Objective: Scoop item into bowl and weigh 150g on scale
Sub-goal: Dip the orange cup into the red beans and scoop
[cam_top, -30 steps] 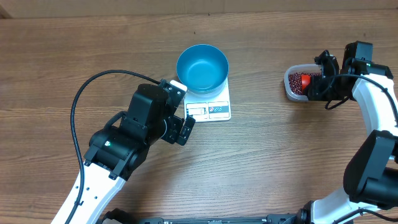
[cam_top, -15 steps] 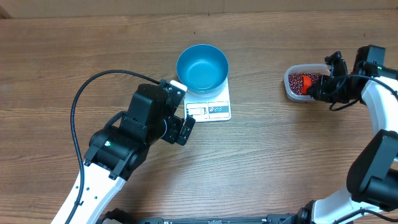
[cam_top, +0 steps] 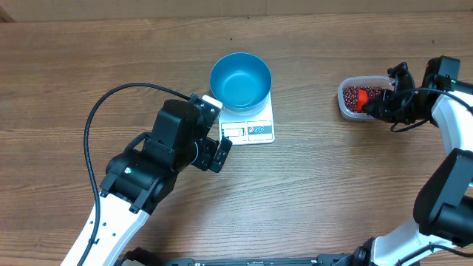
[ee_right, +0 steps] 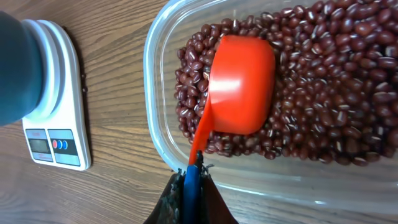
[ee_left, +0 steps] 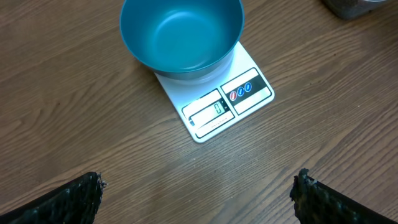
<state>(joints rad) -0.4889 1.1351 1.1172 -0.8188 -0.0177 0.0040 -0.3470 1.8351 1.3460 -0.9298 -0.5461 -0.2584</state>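
A: On the worktop (cam_top: 89, 59), seen from above, we find the blue bowl (cam_top: 240, 80) sitting empty on the back half of the white scale (cam_top: 255, 130).

B: We see the left pincer (cam_top: 216, 130) hanging just left of the scale, spread wide and holding nothing. Over to the right is the clear tub (cam_top: 341, 102) with the beans (cam_top: 375, 91) in it, well apart from the bowl.

A: The right pincer (cam_top: 372, 109) is at that tub, pressed together on the handle of the red scoop (cam_top: 362, 95).

B: From the left wrist we look down on the bowl and the scale. The two fingers (ee_left: 62, 202) stand far apart at the bottom corners, touching neither.

A: From the right wrist we see the scoop's cup lying on the beans, toward the left side of the tub. Its handle runs down into the pinching pincer. The scale and the bowl's edge show at the far left, apart from the tub.
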